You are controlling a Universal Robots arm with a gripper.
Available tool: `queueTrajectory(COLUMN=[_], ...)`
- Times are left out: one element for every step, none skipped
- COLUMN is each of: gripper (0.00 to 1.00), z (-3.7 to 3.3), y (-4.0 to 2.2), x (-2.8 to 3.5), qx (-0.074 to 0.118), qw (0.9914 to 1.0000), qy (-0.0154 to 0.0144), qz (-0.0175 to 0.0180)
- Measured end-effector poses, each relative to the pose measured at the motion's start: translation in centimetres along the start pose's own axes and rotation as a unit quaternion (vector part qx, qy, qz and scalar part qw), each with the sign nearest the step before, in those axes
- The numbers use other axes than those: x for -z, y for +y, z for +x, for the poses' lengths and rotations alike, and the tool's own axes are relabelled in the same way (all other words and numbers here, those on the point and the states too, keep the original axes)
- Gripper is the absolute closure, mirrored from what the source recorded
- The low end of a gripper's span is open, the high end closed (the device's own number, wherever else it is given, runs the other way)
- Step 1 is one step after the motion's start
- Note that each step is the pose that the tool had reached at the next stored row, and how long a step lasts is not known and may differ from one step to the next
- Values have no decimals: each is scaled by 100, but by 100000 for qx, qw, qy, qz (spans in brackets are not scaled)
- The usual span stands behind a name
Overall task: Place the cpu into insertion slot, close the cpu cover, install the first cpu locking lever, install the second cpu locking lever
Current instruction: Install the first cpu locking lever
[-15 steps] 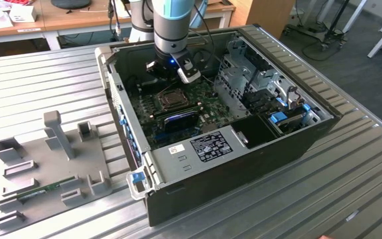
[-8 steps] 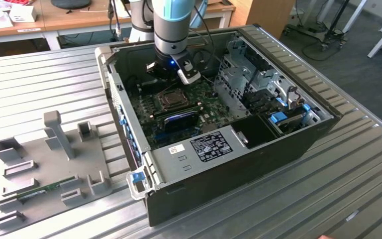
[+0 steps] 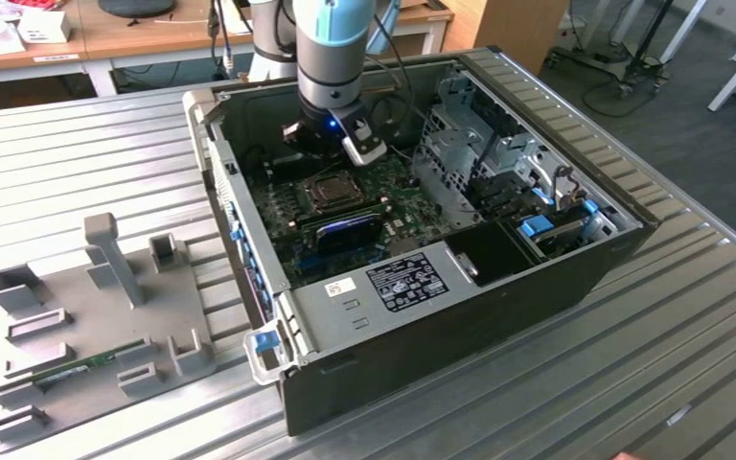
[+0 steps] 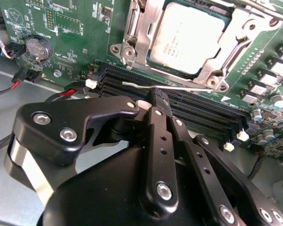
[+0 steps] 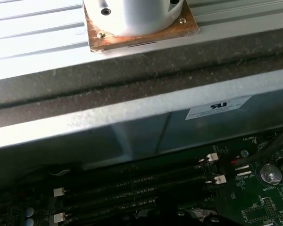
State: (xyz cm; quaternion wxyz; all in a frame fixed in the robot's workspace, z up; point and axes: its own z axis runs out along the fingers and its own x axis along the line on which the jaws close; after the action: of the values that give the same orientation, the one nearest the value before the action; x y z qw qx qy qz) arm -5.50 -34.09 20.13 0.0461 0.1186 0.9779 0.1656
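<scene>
Black gripper (image 4: pixel 156 96), fingers pressed together, tip on the thin locking lever (image 4: pixel 179 87) beside the covered cpu (image 4: pixel 188 35).

A ribbed metal counter (image 3: pixel 74 153) is seen in the exterior view. An open computer case (image 3: pixel 560 278) is laid on its side upon it. A grey fixture tray (image 3: pixel 100 335) with upright posts is set just beside the case, toward the exterior view's left.

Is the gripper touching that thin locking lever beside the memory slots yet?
Cannot tell. In the second wrist view the gripper overlaps the locking lever lying over the memory slots, hiding any contact or gap.
</scene>
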Motion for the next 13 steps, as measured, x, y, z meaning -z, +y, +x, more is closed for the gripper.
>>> queueTrajectory(gripper=[89, 89, 89, 89, 89, 89, 89, 89, 89, 89, 89, 89, 89], z=[-1, -1, -3, -3, -4, -5, -7, -8, -9, -10, -12, -12, -13], y=[-4, -8, -13, -18, -24, -29, -34, -39, -43, -48, -52, -56, -60], x=[-4, -8, -12, -15, -18, -20, -23, -26, -28, -30, -32, -33, -35], qx=[1, 1, 5, 4, 1, 3, 2, 2, 3, -2, 1, -3, 0], qw=[100000, 100000, 100000, 100000, 100000, 100000, 100000, 100000, 100000, 100000, 100000, 100000, 100000], qy=[-1, -3, -3, -3, -4, -2, -5, -6, -5, -4, -3, -6, -4], qz=[-2, -9, -16, -21, -17, -15, -13, -17, -16, -12, -14, -14, -13])
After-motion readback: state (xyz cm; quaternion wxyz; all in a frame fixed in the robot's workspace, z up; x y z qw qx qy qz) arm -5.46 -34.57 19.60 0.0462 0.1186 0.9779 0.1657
